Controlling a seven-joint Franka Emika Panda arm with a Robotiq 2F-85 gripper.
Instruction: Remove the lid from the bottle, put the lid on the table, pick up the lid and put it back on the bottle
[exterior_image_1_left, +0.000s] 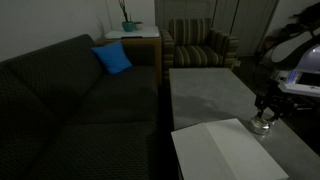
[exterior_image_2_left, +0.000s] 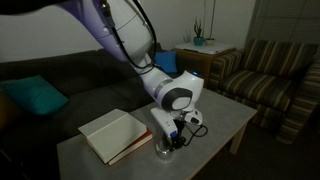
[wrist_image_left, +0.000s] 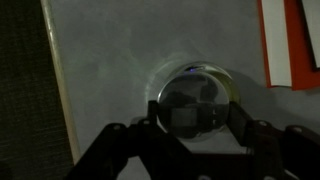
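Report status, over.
Gripper straddling bottle, contact unclear. Lid apparently on. Red-edged white book beside, apart.

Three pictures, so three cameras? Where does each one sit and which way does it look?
Exterior view: off the end of the table, facing sofa and armchair; arm at right edge.
Exterior view: near the table's corner, facing the plant; arm reaches in from top left.
Wrist view: on the wrist, looking down at the bottle; fingers at bottom.
Shared: bottle and white book, all three.

Both ext. views share table (exterior_image_1_left: 205, 95) (exterior_image_2_left: 225, 118) from diff. sides; wrist cam close, looking down.
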